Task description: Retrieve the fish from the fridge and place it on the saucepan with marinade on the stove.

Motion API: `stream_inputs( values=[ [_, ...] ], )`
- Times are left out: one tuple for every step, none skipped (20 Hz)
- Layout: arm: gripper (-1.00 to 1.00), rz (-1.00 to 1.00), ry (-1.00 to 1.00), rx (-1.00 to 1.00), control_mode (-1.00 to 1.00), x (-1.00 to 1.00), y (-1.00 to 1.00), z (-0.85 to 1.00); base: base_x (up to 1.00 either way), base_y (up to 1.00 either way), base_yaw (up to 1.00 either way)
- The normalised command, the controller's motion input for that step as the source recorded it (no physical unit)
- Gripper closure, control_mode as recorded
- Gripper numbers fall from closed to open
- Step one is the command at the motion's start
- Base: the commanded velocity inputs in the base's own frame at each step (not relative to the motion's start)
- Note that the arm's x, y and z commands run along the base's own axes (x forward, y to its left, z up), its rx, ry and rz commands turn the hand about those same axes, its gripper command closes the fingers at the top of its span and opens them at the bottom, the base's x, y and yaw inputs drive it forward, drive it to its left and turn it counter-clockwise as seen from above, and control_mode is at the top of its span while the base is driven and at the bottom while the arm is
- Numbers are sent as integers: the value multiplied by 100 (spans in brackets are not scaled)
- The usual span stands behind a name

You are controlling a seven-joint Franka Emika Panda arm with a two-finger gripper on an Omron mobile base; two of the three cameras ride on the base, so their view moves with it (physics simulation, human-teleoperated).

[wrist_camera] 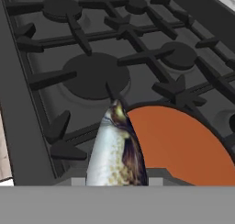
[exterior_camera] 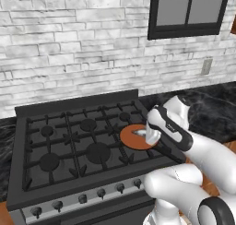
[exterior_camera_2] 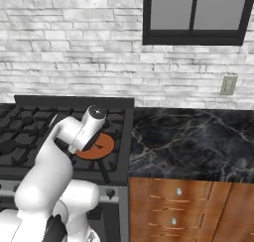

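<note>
The fish [wrist_camera: 117, 149], silvery with a dark back, rises from the bottom of the hand view, its pointed end over the left rim of the saucepan [wrist_camera: 183, 147]. My gripper [exterior_camera: 147, 134] is shut on the fish [exterior_camera: 138, 133] just above the pan's orange-brown inside [exterior_camera: 131, 139]. The pan sits on the front right burner of the stove [exterior_camera: 69, 145]. In the right base view my hand covers part of the pan [exterior_camera_2: 101, 147], and its long black handle [exterior_camera_2: 103, 172] points toward the stove's front edge. My fingertips are visible on either side of the fish.
A black marble counter [exterior_camera_2: 188, 137] lies right of the stove above wooden drawers [exterior_camera_2: 173, 206]. Knobs [exterior_camera: 83, 198] line the silver front edge. A white brick wall with a dark window [exterior_camera_2: 196, 13] and an outlet [exterior_camera_2: 228, 85] stands behind.
</note>
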Motion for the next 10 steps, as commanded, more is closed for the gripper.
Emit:
stream_inputs(
  values=[
    [100, 0, 0, 0, -100, 19, 0, 0, 0, 0, 0],
    [100, 0, 0, 0, -100, 18, 0, 0, 0, 0, 0],
    [100, 0, 0, 0, -100, 16, 0, 0, 0, 0, 0],
    [100, 0, 0, 0, -100, 16, 0, 0, 0, 0, 0],
    [100, 0, 0, 0, -100, 19, 2, 0, 0, 0, 0],
    [100, 0, 0, 0, -100, 19, 4, 0, 0, 0, 0],
    [100, 0, 0, 0, -100, 19, 8, -1, 0, 0, 0],
    [100, 0, 0, 0, -100, 19, 8, -4, 0, 0, 0],
    [100, 0, 0, 0, -100, 19, 7, -12, 0, 0, 0],
    [100, 0, 0, 0, -100, 19, 6, -14, 0, 0, 0]
  ],
)
